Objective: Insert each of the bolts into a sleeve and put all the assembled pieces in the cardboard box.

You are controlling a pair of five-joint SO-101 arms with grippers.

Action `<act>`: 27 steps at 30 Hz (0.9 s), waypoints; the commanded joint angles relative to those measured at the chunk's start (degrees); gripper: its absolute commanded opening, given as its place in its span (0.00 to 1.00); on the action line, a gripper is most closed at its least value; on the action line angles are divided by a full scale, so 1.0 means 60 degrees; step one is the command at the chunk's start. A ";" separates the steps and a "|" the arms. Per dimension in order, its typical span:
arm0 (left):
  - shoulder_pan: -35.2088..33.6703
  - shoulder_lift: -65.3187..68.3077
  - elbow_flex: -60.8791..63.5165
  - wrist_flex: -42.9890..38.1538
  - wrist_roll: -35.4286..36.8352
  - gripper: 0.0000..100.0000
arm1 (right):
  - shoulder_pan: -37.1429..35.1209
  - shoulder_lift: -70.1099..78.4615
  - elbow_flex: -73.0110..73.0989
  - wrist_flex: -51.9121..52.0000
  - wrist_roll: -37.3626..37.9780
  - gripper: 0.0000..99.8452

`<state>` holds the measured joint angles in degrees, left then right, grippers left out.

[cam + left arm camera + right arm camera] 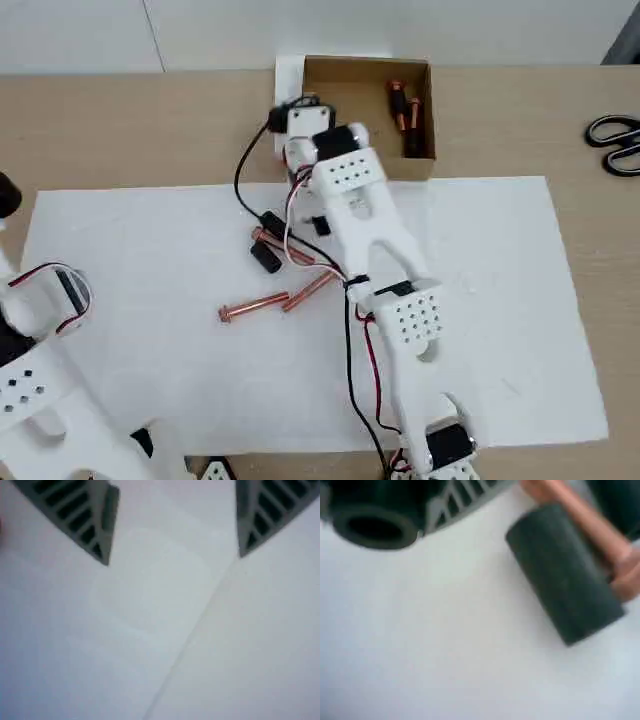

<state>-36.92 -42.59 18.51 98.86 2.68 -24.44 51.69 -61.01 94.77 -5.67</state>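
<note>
Copper bolts (pixel 255 305): 3 loose on the white paper (pixel 500 300). 2 lie near each other mid-sheet, 1 is alongside a sleeve.
Black sleeves (pixel 265 257): 2 on the paper, just left of my right arm (pixel 400 300).
Box contents: 2 assembled pieces (pixel 405 108) together at the scissors-side wall.
Box: cardboard box (pixel 350 95) on the table (pixel 120 120), at the paper's far edge.
Right side: my right gripper (pixel 465 497) is low over the paper. 1 open-ended sleeve is right up against it, another lies beside a bolt just past it. Can't tell if it's apart or clamped.
Left side: my left gripper (pixel 172 550) is over bare paper, jaws wide apart. My left arm (pixel 40 390) is at the near left corner.
Off-sheet: scissors (pixel 615 140) on the table, well apart from the box.
</note>
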 commanded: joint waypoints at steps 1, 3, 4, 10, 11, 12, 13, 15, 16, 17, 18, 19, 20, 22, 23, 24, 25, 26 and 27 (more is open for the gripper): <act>0.0044 -0.0147 -0.0037 -0.0015 0.0000 0.16 | 0.0462 -0.1795 -0.0762 0.0271 0.0029 0.00; 0.0044 -0.0147 -0.0037 -0.0015 0.0000 0.16 | 0.0740 -0.2396 -0.0352 0.0344 0.0278 0.00; 0.0044 -0.0147 -0.0037 -0.0015 0.0000 0.16 | 0.0872 -0.2689 0.0000 0.0374 0.0352 0.00; 0.0044 -0.0117 -0.0037 -0.0015 0.0000 0.16 | 0.1399 -0.4960 0.3048 0.0388 0.0381 0.00; 0.0044 -0.0117 -0.0037 -0.0015 0.0000 0.16 | 0.1414 -0.5487 0.3604 0.0388 0.0381 0.00; 0.0044 -0.0117 -0.0037 -0.0015 0.0000 0.16 | 0.1429 -0.6000 0.4161 0.0388 0.0381 0.00; 0.0044 -0.0117 -0.0037 -0.0015 0.0000 0.16 | 0.1429 -0.6498 0.4762 0.0374 0.0381 0.00; 0.0044 -0.0117 -0.0037 -0.0015 0.0000 0.16 | 0.1429 -0.7407 0.5993 0.0330 0.0381 0.00; 0.0044 -0.0103 -0.0037 -0.0015 0.0000 0.16 | 0.1429 -0.7788 0.6623 0.0300 0.0381 0.00; 0.0044 -0.0103 -0.0037 -0.0015 0.0000 0.16 | 0.1443 -0.8051 0.7179 0.0256 0.0381 0.00; 0.0044 -0.0103 -0.0037 -0.0015 0.0000 0.16 | 0.1473 -0.8212 0.7751 0.0066 0.0381 0.00; 0.0044 -0.0103 -0.0037 -0.0015 0.0000 0.16 | 0.1560 -0.8286 0.8220 -0.0139 0.0366 0.00; 0.0044 -0.0103 -0.0037 -0.0015 0.0000 0.16 | 0.1663 -0.8315 0.8630 -0.0403 0.0352 0.00; 0.0044 -0.0103 -0.0037 -0.0029 0.0000 0.16 | 0.1897 -0.8256 0.9363 -0.1150 0.0337 0.00; 0.0044 -0.0103 -0.0037 -0.0029 0.0000 0.16 | 0.2000 -0.8212 0.9656 -0.1575 0.0337 0.00; 0.0044 -0.0103 -0.0037 -0.0029 0.0000 0.16 | 0.2088 -0.8168 0.9934 -0.1971 0.0337 0.00; 0.0044 -0.0103 -0.0037 -0.0029 0.0000 0.16 | 0.2147 -0.8125 1.0154 -0.2366 0.0337 0.00; 0.0044 -0.0103 -0.0037 -0.0029 0.0000 0.16 | 0.2190 -0.8081 1.0374 -0.2703 0.0337 0.00; 0.0044 -0.0103 -0.0037 -0.0029 0.0000 0.16 | 0.2220 -0.8022 1.0593 -0.3011 0.0337 0.00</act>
<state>-36.92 -42.59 18.51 98.86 2.68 -11.96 5.63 0.26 82.29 -4.00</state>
